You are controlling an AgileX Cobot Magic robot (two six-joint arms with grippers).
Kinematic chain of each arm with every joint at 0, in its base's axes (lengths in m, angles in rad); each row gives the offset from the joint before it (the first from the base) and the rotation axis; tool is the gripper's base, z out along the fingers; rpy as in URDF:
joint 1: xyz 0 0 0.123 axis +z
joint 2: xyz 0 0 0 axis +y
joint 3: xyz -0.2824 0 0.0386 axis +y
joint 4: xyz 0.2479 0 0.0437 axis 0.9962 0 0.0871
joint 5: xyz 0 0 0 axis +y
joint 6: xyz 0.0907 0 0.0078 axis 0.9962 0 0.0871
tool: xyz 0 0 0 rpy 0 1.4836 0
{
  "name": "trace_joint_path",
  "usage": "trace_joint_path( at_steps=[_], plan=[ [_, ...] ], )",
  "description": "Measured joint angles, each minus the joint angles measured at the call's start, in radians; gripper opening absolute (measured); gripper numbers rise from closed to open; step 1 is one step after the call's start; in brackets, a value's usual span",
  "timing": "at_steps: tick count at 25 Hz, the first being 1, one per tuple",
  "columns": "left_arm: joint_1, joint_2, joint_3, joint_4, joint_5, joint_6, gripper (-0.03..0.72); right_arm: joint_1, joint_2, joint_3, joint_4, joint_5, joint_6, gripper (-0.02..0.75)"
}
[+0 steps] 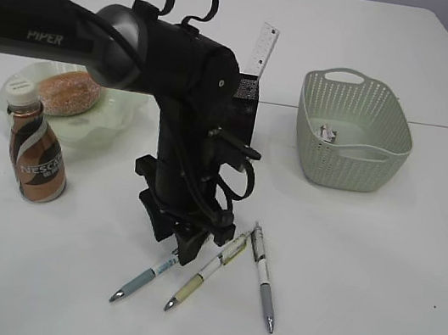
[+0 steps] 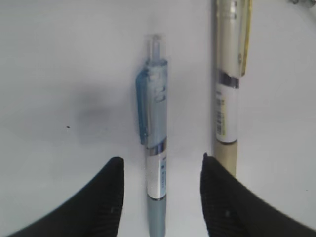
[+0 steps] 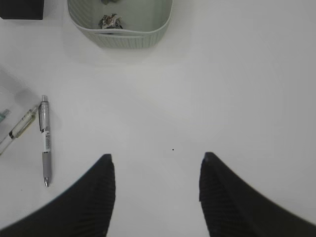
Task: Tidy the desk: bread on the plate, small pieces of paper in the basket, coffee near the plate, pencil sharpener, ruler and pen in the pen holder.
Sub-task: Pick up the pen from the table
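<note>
Big white desk (image 1: 379,271), thin seam across far part. Left arm (image 1: 190,110) reaches down near middle. Basket (image 1: 353,133) at right, paper bits (image 3: 110,20) inside. Plate (image 1: 117,111) at left, bread (image 1: 69,93) on it. Coffee (image 1: 37,153) upright just in front of plate. Pen holder (image 1: 248,94) behind arm, ruler (image 1: 262,50) sticking up from it. 3 pens flat on desk. Left gripper (image 2: 160,190) spread, fingers either side of blue pen (image 2: 155,123), not touching. Yellow pen (image 2: 228,84) just beside. Grey pen (image 3: 45,140) apart. Right gripper (image 3: 157,192) spread over bare desk, holds nothing.

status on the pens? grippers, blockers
Left gripper open, straddling blue pen, not gripped. Right gripper open, empty. Yellow pen lies close alongside.
</note>
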Motion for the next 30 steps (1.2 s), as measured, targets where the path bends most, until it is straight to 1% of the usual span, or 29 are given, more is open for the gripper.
trace_joint_path(
  at_steps=[8,15,30],
  plan=[
    [0.0,0.015,0.003,0.0,-0.001,0.0,0.362,0.0,0.0,0.0,-0.005,0.0,0.0,0.404],
    [0.017,0.015,0.005,-0.017,-0.025,0.006,0.354,0.0,0.0,0.0,-0.006,0.001,0.0,0.404],
    [0.017,0.036,0.005,-0.024,-0.036,0.006,0.333,0.0,0.0,0.0,-0.009,0.002,0.0,0.404]
  ],
)
